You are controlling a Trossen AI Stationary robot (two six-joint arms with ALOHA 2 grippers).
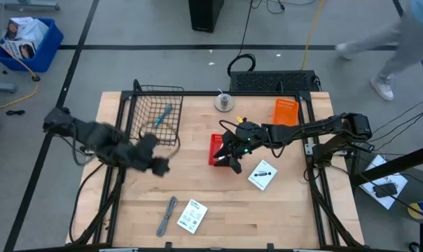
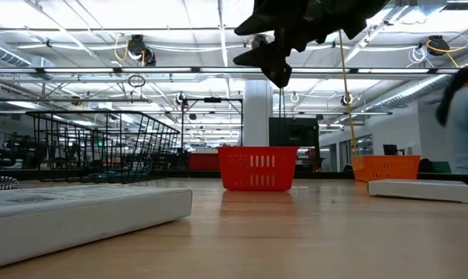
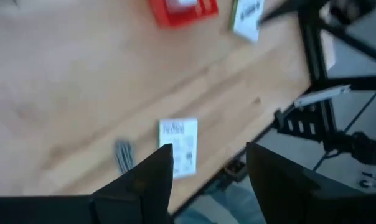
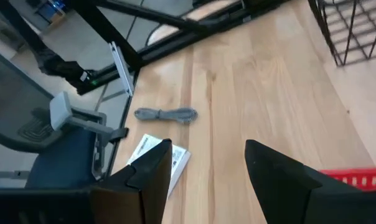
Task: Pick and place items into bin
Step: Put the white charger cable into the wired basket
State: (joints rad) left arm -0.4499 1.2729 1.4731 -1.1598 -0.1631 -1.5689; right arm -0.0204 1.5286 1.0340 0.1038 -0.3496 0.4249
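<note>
My left gripper (image 1: 157, 166) (image 3: 206, 152) hangs open above the table's left middle, just near of the black wire basket (image 1: 159, 115), and holds nothing. A teal and grey stick tool (image 1: 162, 114) lies inside that basket. My right gripper (image 1: 234, 162) (image 4: 206, 149) (image 2: 280, 74) is open and empty, raised over the near edge of the small red bin (image 1: 216, 148) (image 2: 257, 169). One white packet (image 1: 262, 175) lies flat right of the red bin. Another packet (image 1: 192, 215) (image 3: 178, 146) lies by the near edge, with a grey stick-like item (image 1: 167, 215) (image 4: 165, 114) beside it. I see no tiny white blocks.
An orange bin (image 1: 285, 112) and a round silver object (image 1: 225, 103) stand near the far edge. The table's black frame rails (image 1: 313, 161) run along both sides. A person (image 1: 400, 42) walks on the floor beyond the far right corner. Bare wood lies between the packets.
</note>
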